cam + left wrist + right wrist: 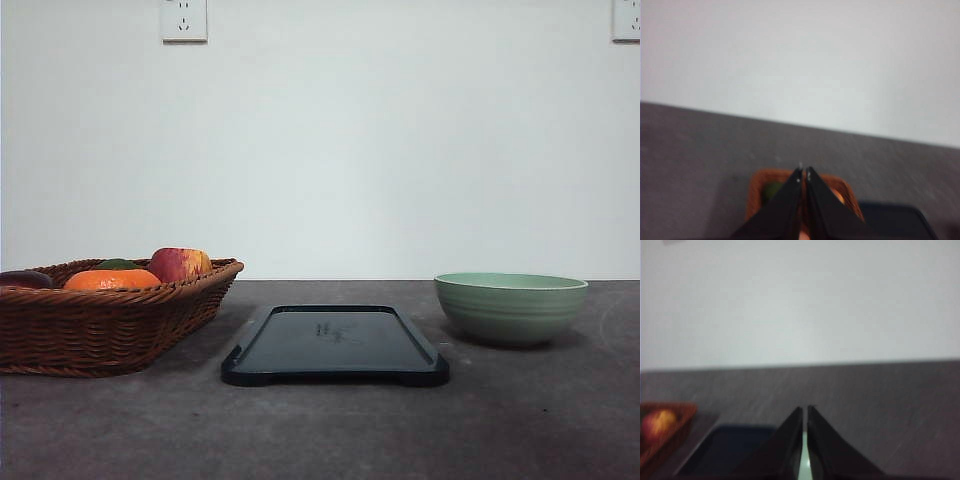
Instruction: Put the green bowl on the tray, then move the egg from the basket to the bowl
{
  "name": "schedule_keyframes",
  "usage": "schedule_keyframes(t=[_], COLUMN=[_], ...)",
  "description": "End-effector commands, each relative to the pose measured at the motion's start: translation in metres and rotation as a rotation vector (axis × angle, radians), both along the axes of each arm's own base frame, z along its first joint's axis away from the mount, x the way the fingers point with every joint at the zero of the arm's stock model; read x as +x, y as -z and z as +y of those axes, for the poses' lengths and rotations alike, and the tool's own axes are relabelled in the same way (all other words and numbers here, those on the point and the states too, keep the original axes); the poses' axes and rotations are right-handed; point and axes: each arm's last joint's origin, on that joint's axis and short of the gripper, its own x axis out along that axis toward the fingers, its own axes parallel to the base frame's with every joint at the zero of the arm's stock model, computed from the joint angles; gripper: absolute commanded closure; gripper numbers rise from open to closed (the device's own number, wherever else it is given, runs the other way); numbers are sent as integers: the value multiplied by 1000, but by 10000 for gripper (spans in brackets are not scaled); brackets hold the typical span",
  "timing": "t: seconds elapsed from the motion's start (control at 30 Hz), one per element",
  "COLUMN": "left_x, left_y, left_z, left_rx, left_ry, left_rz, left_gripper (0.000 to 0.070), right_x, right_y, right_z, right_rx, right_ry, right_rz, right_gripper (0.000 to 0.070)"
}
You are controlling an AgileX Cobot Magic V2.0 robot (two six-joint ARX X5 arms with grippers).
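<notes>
The green bowl [511, 307] stands on the dark table at the right, apart from the tray [335, 343], which lies flat in the middle. At the left sits the brown wicker basket [110, 312] with fruit in it; the egg is hidden from me. My left gripper [804, 173] is shut, its tips pointing at the basket [760, 186] beyond them, with the tray's corner [895, 220] beside it. My right gripper [805, 410] is shut too, a pale sliver showing between its fingers [785, 450], and the tray [730, 447] and basket [665, 427] lie off to one side.
The basket holds an orange [111, 279], a red-yellow apple [180, 264], a green fruit [117, 264] and a dark one [24, 279]. A white wall with two sockets [184, 19] closes the far side of the table.
</notes>
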Motion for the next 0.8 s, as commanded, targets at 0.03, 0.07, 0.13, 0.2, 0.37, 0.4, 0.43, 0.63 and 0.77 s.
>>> schedule_keyframes(t=[0.03,0.07,0.13,0.2,0.37,0.4,0.43,0.63,0.77], left_x=[12,17,26,33,45,47,48,54,58], left_y=[-6,-6,-5,-3,-1,-1,-1,1,7], left_z=[-3,-4,-7,-9,-14,-15,-16,-19,-21], left_rx=[12,11,5,-8,-13,-13,-12,-30,-50], left_ry=[60,79,111,123,148,152,155,222,276], left_rz=[41,69,135,198,310,327,344,446,507], left_gripper=[700,700,700,700,700,700,700,700,700], right_x=[12,17,28,40,68,74,80,109,121], right_y=[-7,-8,-9,-10,-13,-13,-13,-14,-11], right_z=[1,2,3,4,7,8,9,17,23], right_rx=[-17,-17,-17,-17,-14,-14,-15,-24,-31], right_ry=[-16,-30,-56,-72,-112,-114,-117,-149,-171], right_rz=[53,79,131,187,317,343,366,500,567], right_gripper=[693,693,693,693,693,693,693,693,693])
